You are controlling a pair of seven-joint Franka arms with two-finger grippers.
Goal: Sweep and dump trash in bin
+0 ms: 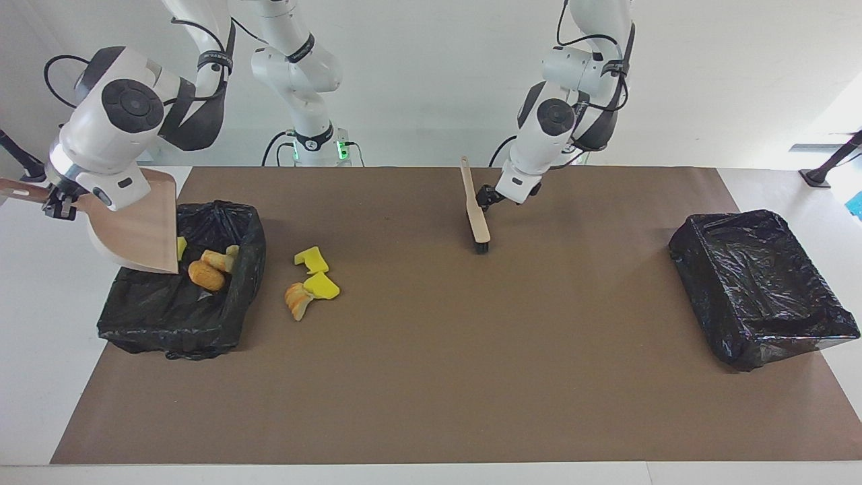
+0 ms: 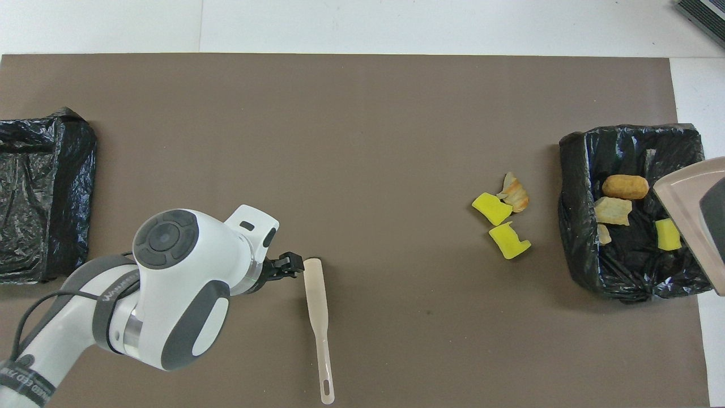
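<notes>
Trash (image 1: 311, 281) beside bin (image 1: 182, 323) (some inside).

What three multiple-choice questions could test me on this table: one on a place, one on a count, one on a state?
1. Where do the loose scraps lie?
A. In the bin at the left arm's end
B. On the mat beside the bin at the right arm's end
C. On the dustpan

2. How many scraps are on the mat?
A. One
B. Five
C. Three

3. How is the dustpan placed?
A. Tipped steeply over the bin, held by the right gripper
B. Flat on the mat
C. Upside down in the other bin

Answers:
1. B, the pile sits on the mat just outside that bin's wall.
2. C, two yellow sponge chunks and one bread-like lump.
3. A, its mouth points down into the bin, where other scraps lie.
</notes>
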